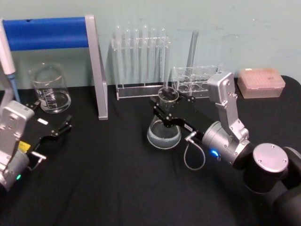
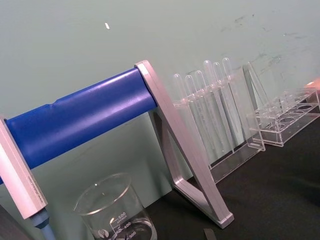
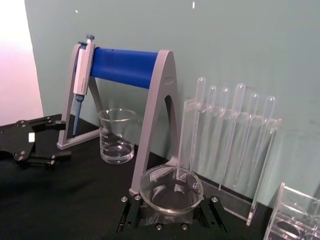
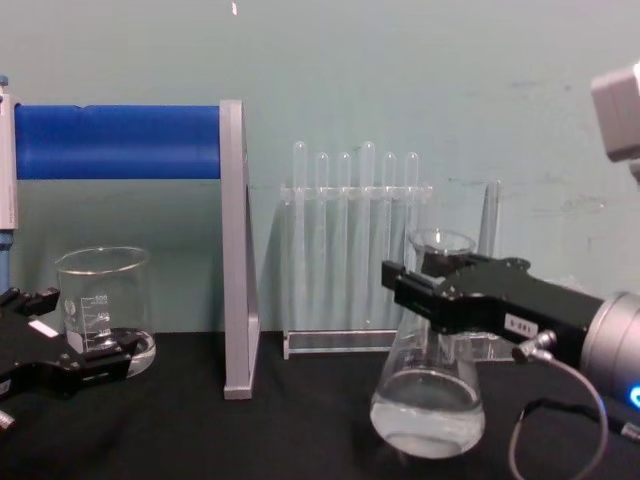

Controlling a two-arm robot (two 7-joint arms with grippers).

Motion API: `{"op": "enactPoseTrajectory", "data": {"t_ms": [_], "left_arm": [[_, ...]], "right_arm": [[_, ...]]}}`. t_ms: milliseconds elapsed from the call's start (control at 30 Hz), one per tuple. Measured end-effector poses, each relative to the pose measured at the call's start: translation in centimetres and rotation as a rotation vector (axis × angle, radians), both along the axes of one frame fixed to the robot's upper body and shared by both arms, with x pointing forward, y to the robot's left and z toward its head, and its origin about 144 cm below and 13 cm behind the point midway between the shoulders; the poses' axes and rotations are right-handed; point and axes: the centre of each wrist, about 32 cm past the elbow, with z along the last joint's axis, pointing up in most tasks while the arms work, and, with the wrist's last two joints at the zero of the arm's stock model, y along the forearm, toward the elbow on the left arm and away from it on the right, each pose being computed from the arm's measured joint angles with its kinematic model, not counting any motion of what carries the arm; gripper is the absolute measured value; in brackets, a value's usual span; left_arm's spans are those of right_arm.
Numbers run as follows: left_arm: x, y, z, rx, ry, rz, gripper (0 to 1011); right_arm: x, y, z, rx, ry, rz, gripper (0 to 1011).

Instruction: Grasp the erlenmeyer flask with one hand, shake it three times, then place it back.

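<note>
The erlenmeyer flask (image 1: 163, 134) is clear glass with a little liquid in its wide base (image 4: 428, 412), and it is held upright mid-table. My right gripper (image 1: 165, 107) is shut on its neck just under the flared rim (image 3: 171, 187), one black finger (image 3: 129, 216) on each side. From the chest view I cannot tell whether the base rests on the black table or hangs just above it. My left gripper (image 1: 51, 117) lies open at the far left, near the beaker and well away from the flask.
A glass beaker (image 1: 49, 89) stands back left under the blue pipette stand (image 1: 96, 66). A rack of test tubes (image 1: 141, 61) is right behind the flask. A second clear rack (image 1: 195, 80) and a pink tip box (image 1: 261, 82) sit back right.
</note>
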Motion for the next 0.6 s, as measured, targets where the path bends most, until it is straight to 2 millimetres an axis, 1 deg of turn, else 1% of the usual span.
{"op": "enactPoseTrajectory", "data": {"t_ms": [367, 600], "left_arm": [[0.0, 0.0, 0.0, 0.000, 0.000, 0.000, 1001], [0.0, 0.0, 0.0, 0.000, 0.000, 0.000, 1001]], "right_arm": [[-0.1, 0.1, -1.2, -0.013, 0.034, 0.008, 446], [-0.1, 0.2, -1.5, -0.017, 0.049, 0.007, 446]]}}
